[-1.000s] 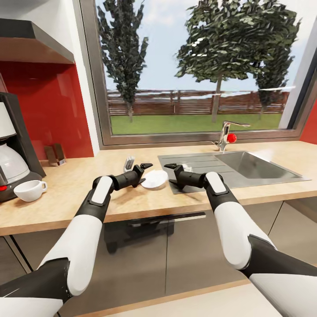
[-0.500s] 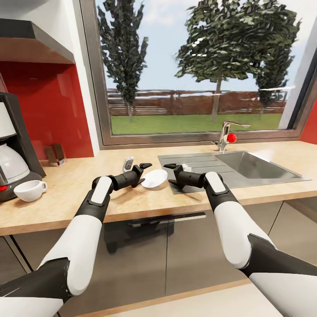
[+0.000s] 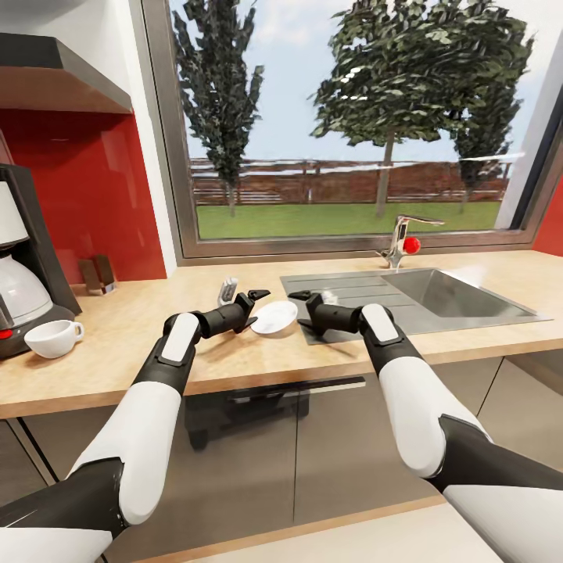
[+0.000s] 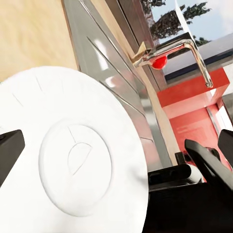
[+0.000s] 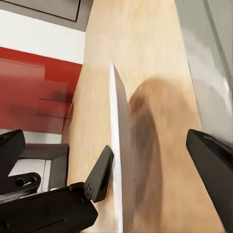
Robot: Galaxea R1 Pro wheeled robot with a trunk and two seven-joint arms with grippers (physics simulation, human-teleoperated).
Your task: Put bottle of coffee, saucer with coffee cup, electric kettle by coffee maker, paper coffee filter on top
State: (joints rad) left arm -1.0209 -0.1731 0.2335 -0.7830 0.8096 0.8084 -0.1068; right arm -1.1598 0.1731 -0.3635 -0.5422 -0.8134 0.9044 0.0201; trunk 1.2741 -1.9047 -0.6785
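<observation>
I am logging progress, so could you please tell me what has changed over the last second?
The left gripper has raised the flat round white saucer slightly, tilted off the tan wood-look countertop. The right gripper edged left. The small white cup stayed put.

A chrome faucet with a red knob stands below the window

We see the saucer, a flat round white plate, tilted up off the countertop and with the left gripper against its face and its rim between the right gripper's jaws. Its face shows a raised centre ring; edge-on it's thin. The cup sits upright, well off the left gripper's outer side, touching the coffee maker.
</observation>
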